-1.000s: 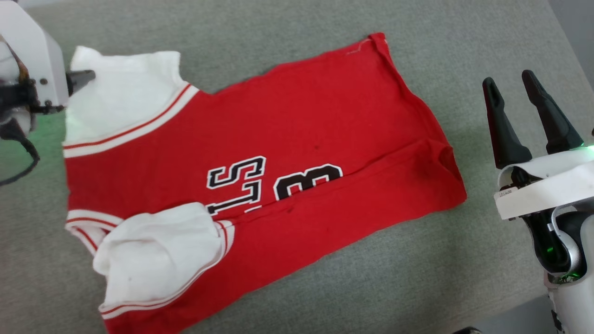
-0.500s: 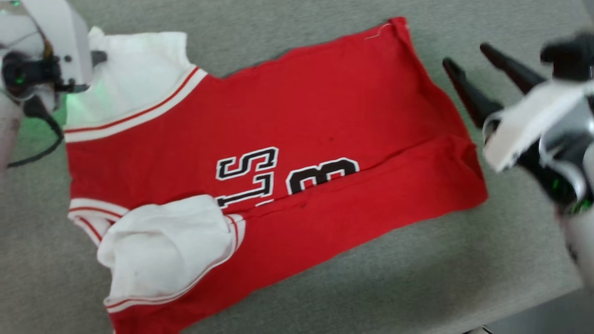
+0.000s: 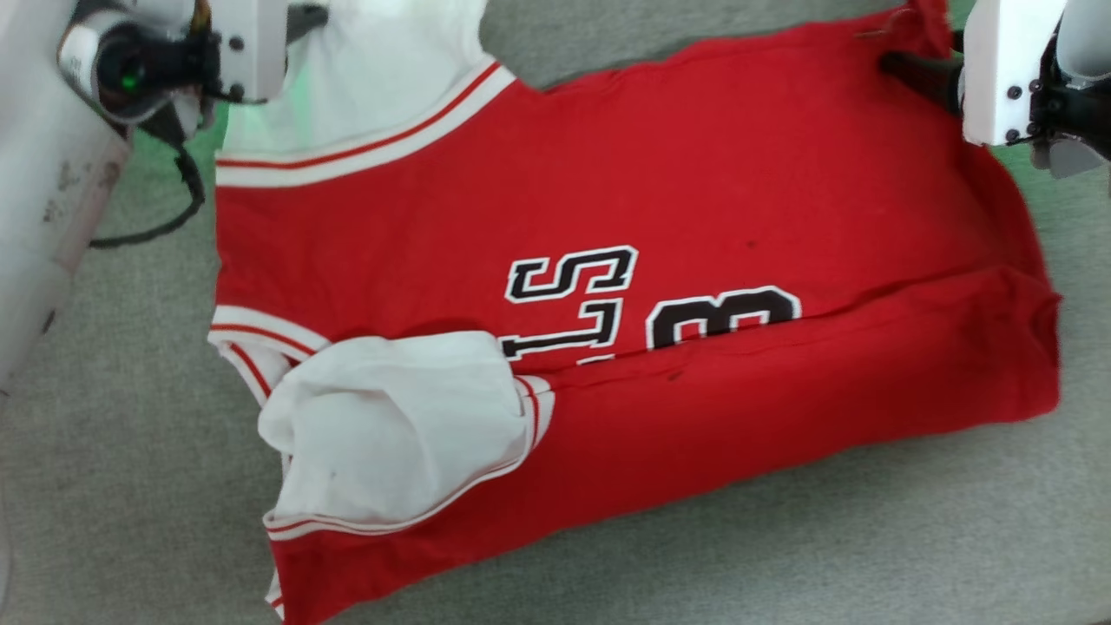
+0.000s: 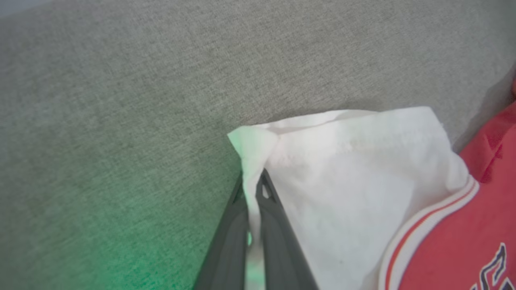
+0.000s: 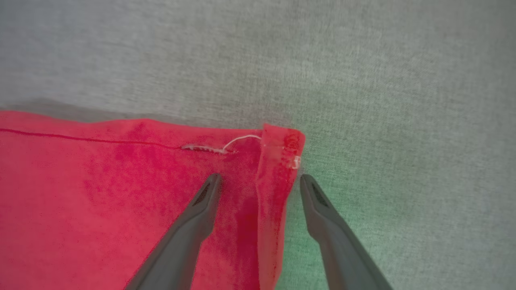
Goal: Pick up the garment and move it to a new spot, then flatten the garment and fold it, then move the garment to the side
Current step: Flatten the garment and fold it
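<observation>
The garment (image 3: 608,217) lay spread on the grey fabric surface (image 3: 781,555), its near edge folded over and the lettering facing up. The left gripper (image 4: 253,182) was clamped tight on the edge of the far white sleeve (image 4: 354,169), cloth pinched between its fingers. The right gripper (image 5: 260,179) stood wide apart astride the red hem corner (image 5: 282,149), one finger over cloth, the other over bare surface, gripping nothing

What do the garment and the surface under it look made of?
The garment: soft matte knit, likely cotton jersey; it creases limply and shows a stitched hem. The surface: matte grey cloth or felt, going by its fine speckled weave.
</observation>
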Available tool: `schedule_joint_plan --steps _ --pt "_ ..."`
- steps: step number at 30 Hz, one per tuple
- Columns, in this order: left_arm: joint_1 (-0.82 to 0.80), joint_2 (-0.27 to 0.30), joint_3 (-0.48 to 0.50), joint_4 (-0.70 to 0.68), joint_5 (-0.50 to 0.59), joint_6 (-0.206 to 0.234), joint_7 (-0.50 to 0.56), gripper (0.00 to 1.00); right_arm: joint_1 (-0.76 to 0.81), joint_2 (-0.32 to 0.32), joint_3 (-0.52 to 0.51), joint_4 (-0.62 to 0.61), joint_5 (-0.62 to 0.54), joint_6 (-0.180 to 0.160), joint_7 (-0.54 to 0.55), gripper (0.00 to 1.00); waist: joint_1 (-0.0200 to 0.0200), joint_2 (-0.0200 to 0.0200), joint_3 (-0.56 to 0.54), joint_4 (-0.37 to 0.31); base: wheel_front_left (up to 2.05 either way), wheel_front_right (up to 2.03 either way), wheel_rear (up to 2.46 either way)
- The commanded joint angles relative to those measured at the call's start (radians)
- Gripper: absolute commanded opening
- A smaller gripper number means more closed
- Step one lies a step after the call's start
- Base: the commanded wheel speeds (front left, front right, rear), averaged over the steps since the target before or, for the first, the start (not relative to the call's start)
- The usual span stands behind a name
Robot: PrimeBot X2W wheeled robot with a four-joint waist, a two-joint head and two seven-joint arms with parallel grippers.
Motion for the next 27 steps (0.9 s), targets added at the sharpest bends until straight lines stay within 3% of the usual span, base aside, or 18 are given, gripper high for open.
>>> schedule_joint_plan --steps 1,4,6,7,14,18,27 --pt "0.019 0.0 -0.023 0.007 -0.003 0.004 0.005 0.0 -0.023 -0.01 0.02 0.027 0.007 -0.001 0.023 1.0 0.0 -0.0001 0.05 0.044 0.0 0.0 0.0" --pt "0.018 -0.001 -0.034 0.001 -0.014 0.005 -0.001 0.0 -0.025 -0.007 0.052 0.057 0.014 -0.001 0.026 1.0 0.0 -0.0001 0.059 0.049 0.0 0.0 0.0" --pt "0.023 -0.004 -0.037 -0.007 -0.031 0.005 -0.006 0.0 -0.023 -0.01 0.074 0.059 0.02 -0.001 0.006 0.37 0.0 -0.0001 0.058 0.051 0.0 0.0 0.0" --pt "0.024 -0.007 -0.037 -0.009 -0.036 0.005 -0.009 0.0 -0.022 -0.013 0.074 0.062 0.024 -0.001 -0.015 0.0 0.0 -0.0001 0.057 0.053 0.0 0.0 0.0" --pt "0.067 -0.001 -0.029 -0.076 -0.108 0.004 -0.096 0.0 0.03 -0.068 0.107 0.046 0.067 -0.001 -0.189 0.0 0.0 -0.0001 -0.04 0.088 0.0 0.0 0.0" --pt "0.107 0.027 -0.028 -0.207 -0.164 0.003 -0.157 0.0 0.083 -0.12 0.148 -0.004 0.113 -0.001 -0.236 0.0 0.0 -0.0001 -0.135 0.12 0.0 0.0 0.0" --pt "0.282 0.197 -0.079 -0.606 -0.221 0.003 -0.302 0.0 0.305 -0.289 0.198 -0.21 0.232 -0.001 -0.29 0.0 0.0 -0.0001 -0.285 0.171 0.0 0.0 0.0"
